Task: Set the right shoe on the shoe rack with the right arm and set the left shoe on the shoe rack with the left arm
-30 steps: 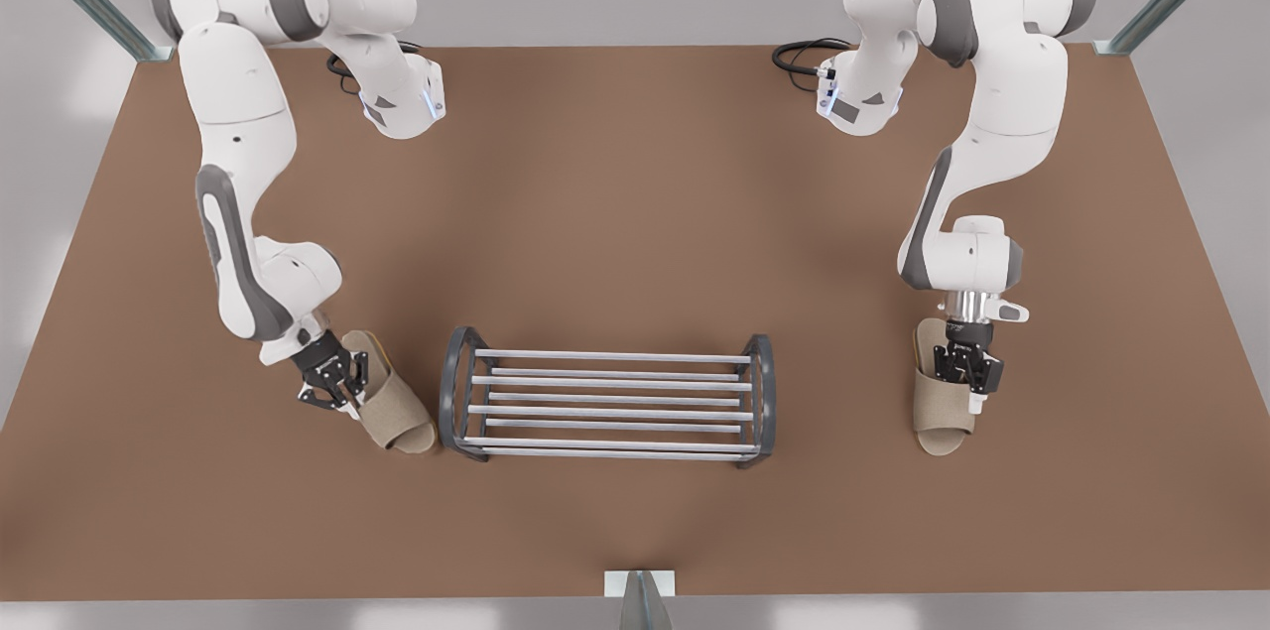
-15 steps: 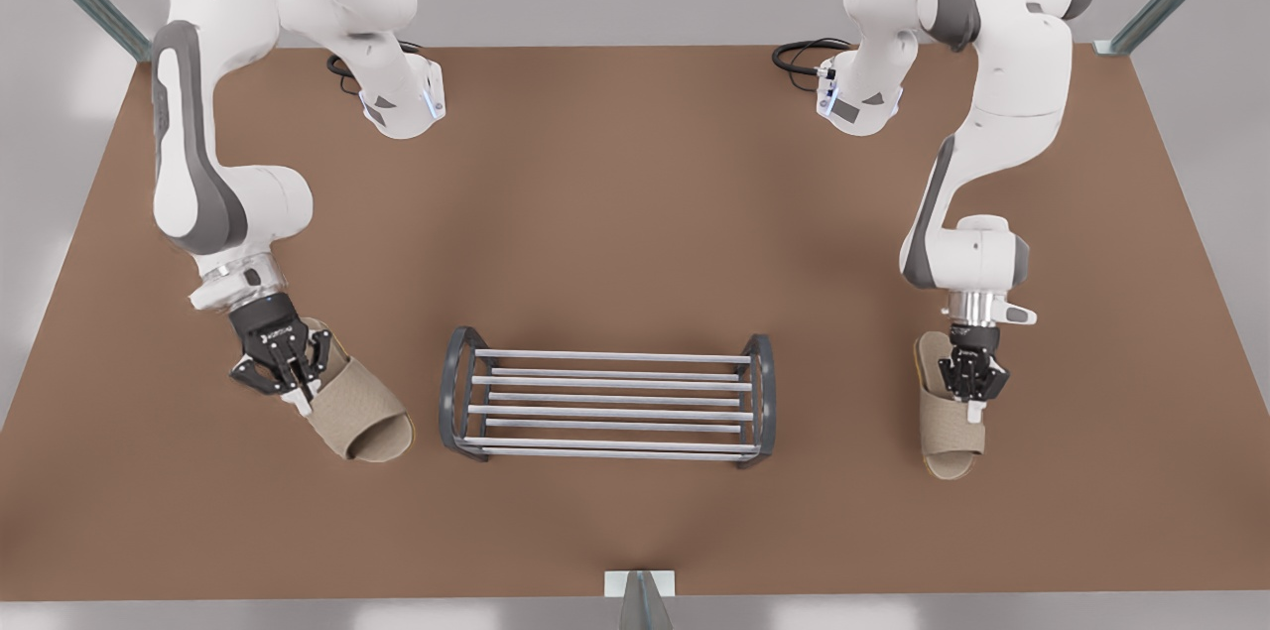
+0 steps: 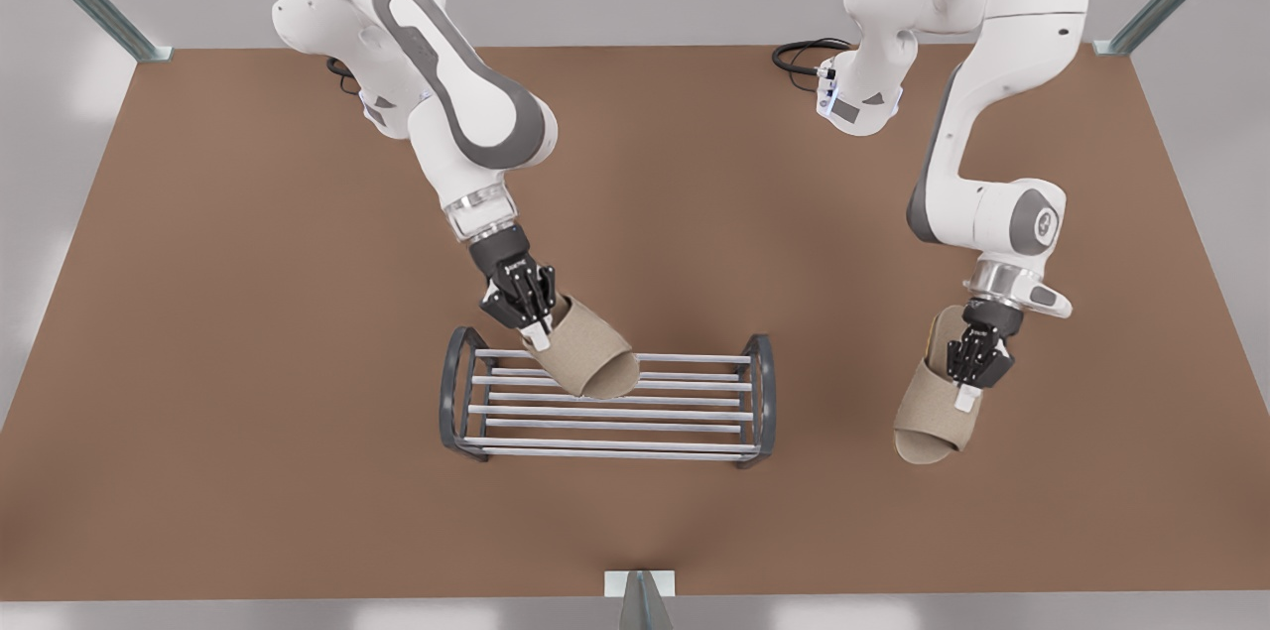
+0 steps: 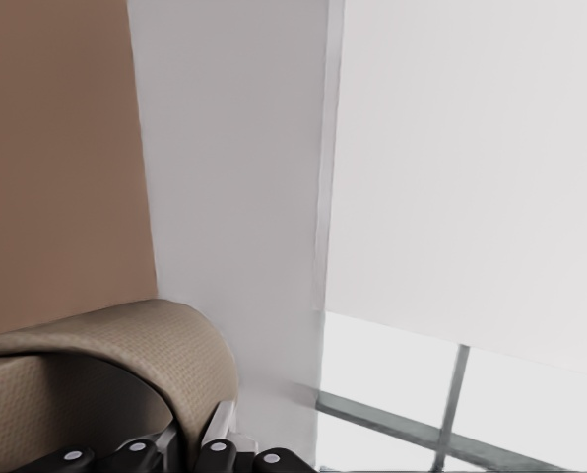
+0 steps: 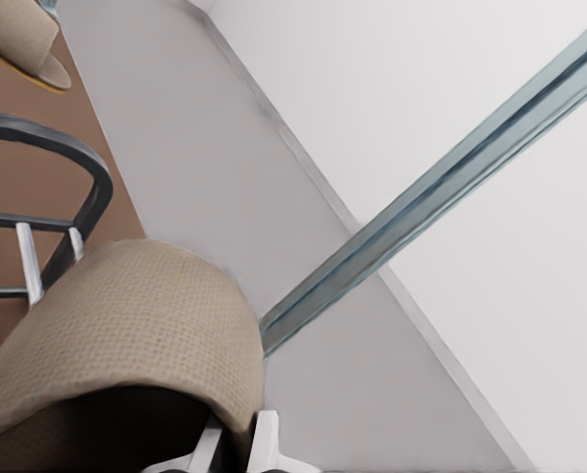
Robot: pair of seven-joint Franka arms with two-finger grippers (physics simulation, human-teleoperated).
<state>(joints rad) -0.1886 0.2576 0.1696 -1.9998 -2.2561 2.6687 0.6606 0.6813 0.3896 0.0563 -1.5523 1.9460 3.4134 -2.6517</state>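
- Nearest, the shoe rack (image 3: pixel 615 426) runs 9 to 3 o'clock in the front view.
- The left gripper (image 3: pixel 967 390), clenched on the left shoe (image 3: pixel 928 412), hangs well apart at the rack's 3 o'clock.
- The right gripper (image 3: pixel 531 327) grasps the right shoe (image 3: pixel 590 357) over the rack's far bars, toe toward 4 o'clock.
- No writing can be read.

A beige woven slipper (image 5: pixel 126 335) sits close to the camera, clamped at its strap by the right gripper (image 5: pixel 236 448). Beside it are the shoe rack's (image 5: pixel 72 172) dark arched end and grey bars. Another beige slipper (image 5: pixel 23 39) lies farther off over the brown table (image 5: pixel 37 108).
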